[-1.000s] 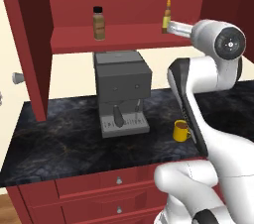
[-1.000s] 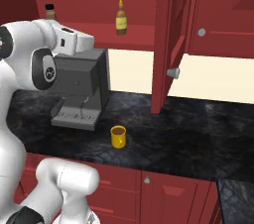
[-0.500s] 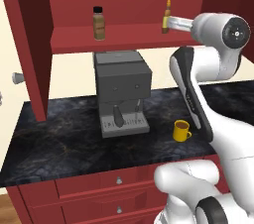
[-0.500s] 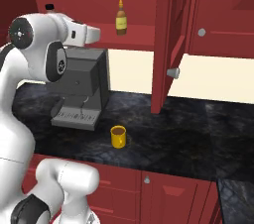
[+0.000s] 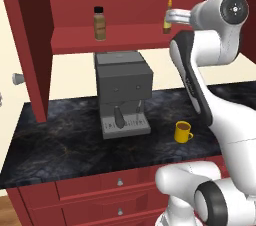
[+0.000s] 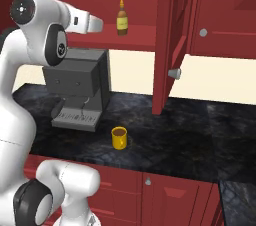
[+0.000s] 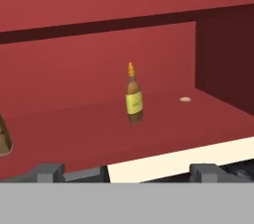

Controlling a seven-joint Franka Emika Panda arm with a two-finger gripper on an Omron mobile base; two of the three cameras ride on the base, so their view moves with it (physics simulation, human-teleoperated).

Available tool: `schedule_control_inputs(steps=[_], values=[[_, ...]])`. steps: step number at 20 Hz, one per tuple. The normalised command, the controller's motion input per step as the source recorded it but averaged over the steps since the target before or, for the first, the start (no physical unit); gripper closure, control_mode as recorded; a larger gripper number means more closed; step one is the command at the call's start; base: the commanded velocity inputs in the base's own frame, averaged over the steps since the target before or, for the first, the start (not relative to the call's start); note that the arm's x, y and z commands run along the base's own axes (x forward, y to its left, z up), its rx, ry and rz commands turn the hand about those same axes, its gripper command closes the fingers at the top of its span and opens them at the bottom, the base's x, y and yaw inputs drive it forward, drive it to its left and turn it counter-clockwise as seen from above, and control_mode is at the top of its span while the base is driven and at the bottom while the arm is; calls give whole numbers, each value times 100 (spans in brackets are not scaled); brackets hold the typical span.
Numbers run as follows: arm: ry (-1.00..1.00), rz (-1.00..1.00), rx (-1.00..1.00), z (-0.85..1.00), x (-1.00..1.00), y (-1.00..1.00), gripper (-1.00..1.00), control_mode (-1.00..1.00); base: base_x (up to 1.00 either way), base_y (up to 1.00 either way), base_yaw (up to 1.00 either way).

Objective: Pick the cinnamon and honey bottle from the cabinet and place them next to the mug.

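The arm is up at shelf height, and the gripper (image 7: pixel 127 171) shows at the bottom of the hand view with its fingers (image 7: pixel 49 171) spread as wide as they go, nothing between them. Dead ahead, in the middle of that frame, stands the honey bottle (image 7: pixel 133 95), upright on the shelf of the cabinet (image 5: pixel 30 45) and apart from everything else. In the left base view it sits at the upper right, partly behind the robot's wrist; in the right base view it is at top centre, just beyond the hand.

Over at the upper left of the left base view, the cinnamon (image 5: pixel 100 23) stands upright on the same shelf, well apart from the bottle. Its edge just peeks in at the lower left of the hand view.

Down on the desk (image 5: pixel 60 145), the mug (image 5: pixel 183 132) waits at the lower right of the left base view, near the grey coffee machine (image 5: pixel 122 92).

Now, handling. The honey bottle looks slim, rigid and light, with a smooth surface that could slip, and it is tall for its base, so a nudge could tip it. The narrow orange tip is a poor place to grab. The best hold looks to be across the labelled body, at or just below mid-height, fingers either side and level. The cinnamon jar is wider and squatter, so probably steadier; take it round the body below the black cap.
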Motion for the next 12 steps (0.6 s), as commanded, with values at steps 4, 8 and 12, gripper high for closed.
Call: schedule_control_inputs(steps=[4, 8, 12], values=[[4, 0, 0, -1, 28, -9, -100, -100, 0, 0, 0], [15, -3, 0, -16, 11, -21, -100, -100, 0, 0, 0], [23, 0, 0, -21, 2, -10, -100, -100, 0, 0, 0]])
